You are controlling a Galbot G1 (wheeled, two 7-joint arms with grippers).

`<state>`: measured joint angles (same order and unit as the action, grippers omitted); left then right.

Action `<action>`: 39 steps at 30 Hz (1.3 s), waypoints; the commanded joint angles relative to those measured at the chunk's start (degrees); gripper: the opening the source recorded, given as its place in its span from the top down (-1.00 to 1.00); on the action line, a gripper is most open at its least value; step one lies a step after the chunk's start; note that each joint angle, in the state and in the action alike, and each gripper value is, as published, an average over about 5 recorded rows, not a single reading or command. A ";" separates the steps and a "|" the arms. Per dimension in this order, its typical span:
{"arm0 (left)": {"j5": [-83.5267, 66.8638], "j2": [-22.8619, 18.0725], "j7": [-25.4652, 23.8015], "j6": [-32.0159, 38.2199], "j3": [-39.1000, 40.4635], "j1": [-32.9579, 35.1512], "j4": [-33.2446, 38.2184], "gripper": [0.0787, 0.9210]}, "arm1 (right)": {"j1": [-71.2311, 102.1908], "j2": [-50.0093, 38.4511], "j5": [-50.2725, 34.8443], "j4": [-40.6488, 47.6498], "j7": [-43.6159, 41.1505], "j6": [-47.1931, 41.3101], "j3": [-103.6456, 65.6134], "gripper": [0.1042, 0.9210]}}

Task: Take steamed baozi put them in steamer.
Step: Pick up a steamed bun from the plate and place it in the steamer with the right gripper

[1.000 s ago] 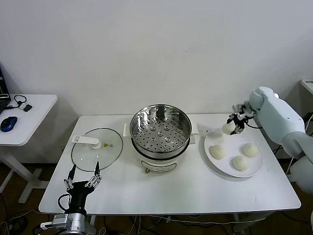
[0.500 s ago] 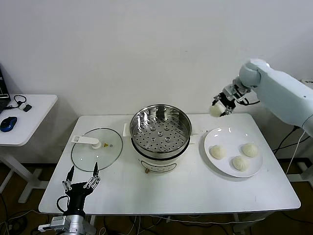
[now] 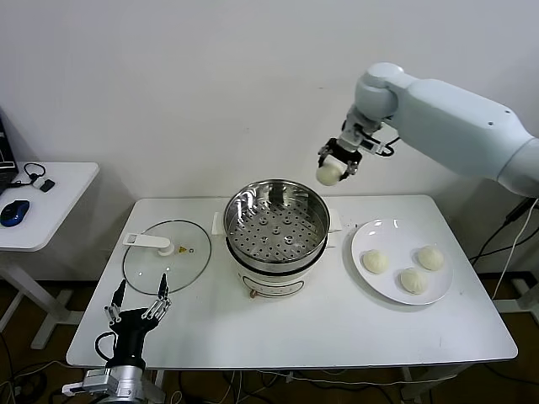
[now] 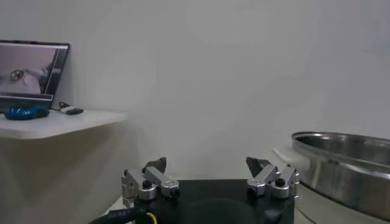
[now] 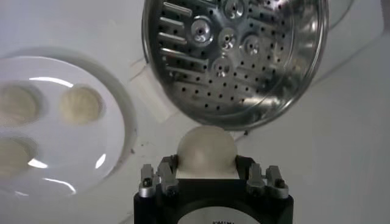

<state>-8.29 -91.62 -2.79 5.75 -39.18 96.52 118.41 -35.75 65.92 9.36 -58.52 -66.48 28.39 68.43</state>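
You have your right gripper (image 3: 334, 165) clamped on one small off-white dome-shaped baozi (image 3: 328, 174) high beside the shiny round steel steamer (image 3: 276, 220), whose perforated tray is bare, three buns (image 3: 375, 261) wait on the white round plate (image 3: 376, 233), and your left gripper (image 3: 137, 313) idles spread low.

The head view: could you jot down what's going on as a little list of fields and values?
right gripper: in the air beside the steamer's far right rim, shut on a baozi
held baozi: round, off-white, not yet over the tray
steamer: open, perforated tray with no buns on it
plate: right of steamer, holds three baozi
glass lid: flat on the table, left of steamer
left gripper: open, idle at the table's front left edge
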 commanded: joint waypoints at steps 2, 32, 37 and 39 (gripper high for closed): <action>0.28 -0.02 0.08 -0.23 0.12 -0.07 0.90 -0.77 | 3.59 14.45 10.02 7.86 1.07 7.83 0.04 -0.30; -0.03 0.53 0.10 -0.76 -0.43 0.10 1.08 -0.77 | 15.20 20.30 23.91 20.03 2.96 12.44 -8.78 -0.30; -0.05 0.53 0.12 -0.81 -0.47 0.03 1.14 -0.77 | 15.53 20.23 24.09 20.21 2.96 12.48 -9.00 -0.31; -0.06 0.50 0.12 -0.79 -0.43 0.06 1.15 -0.77 | 15.66 20.29 24.53 20.41 3.01 12.57 -9.27 -0.32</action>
<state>-8.35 -91.13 -2.66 5.00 -39.67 96.52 119.56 -21.07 85.53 32.22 -39.31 -63.57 40.54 59.95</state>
